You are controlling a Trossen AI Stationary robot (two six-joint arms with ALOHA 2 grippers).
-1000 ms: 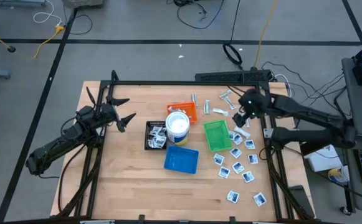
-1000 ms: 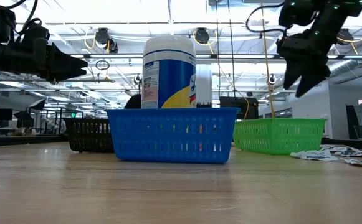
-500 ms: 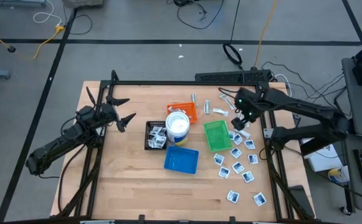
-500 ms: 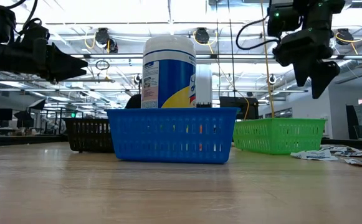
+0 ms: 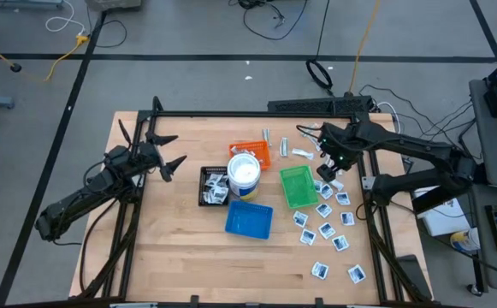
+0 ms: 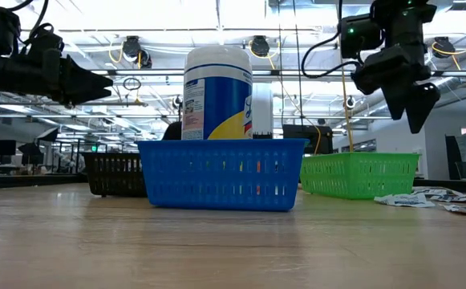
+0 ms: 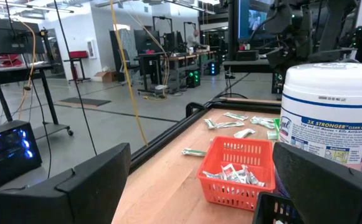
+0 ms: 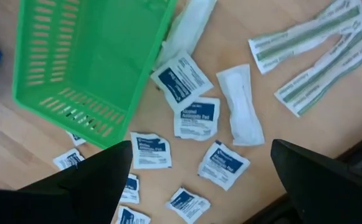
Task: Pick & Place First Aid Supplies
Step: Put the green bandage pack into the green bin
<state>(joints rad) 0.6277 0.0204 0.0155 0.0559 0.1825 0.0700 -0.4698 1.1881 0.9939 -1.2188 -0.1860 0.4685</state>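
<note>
In the high view, the wooden surface (image 5: 171,248) fills the middle of the frame. The left tool (image 5: 168,152) is seen at centre left, raised over bare wood with its fingers spread apart and nothing between them. The right tool (image 5: 328,165) is seen at upper right of centre, just right of the green tray (image 5: 298,186), over the top end of the scattered white square packets (image 5: 325,231), which trail down toward the lower right. Narrow wrapped strips (image 5: 303,154) lie above the green tray. A white round tub (image 5: 243,174) stands at centre, with an orange tray (image 5: 259,152) above it, a black tray (image 5: 205,186) to its left and a blue tray (image 5: 249,220) below.

In the low view, the blue tray (image 6: 221,174) is at centre, the tub (image 6: 217,92) behind it, and the green tray (image 6: 359,175) to the right. The right tool (image 6: 413,100) hangs at upper right, well above the surface, its fingers pointing down. Packets (image 6: 429,199) lie flat at the right edge.

In the left wrist view, the orange tray (image 7: 237,172) is seen holding small packets, with strips (image 7: 240,122) on the wood beyond it.

In the right wrist view, the right tool's dark fingers (image 8: 87,180) stand wide apart at the bottom corners, clamped on nothing. Between them, blue-printed packets (image 8: 196,117) lie beside the green tray (image 8: 87,62), with long wrapped strips (image 8: 305,37) at upper right.
</note>
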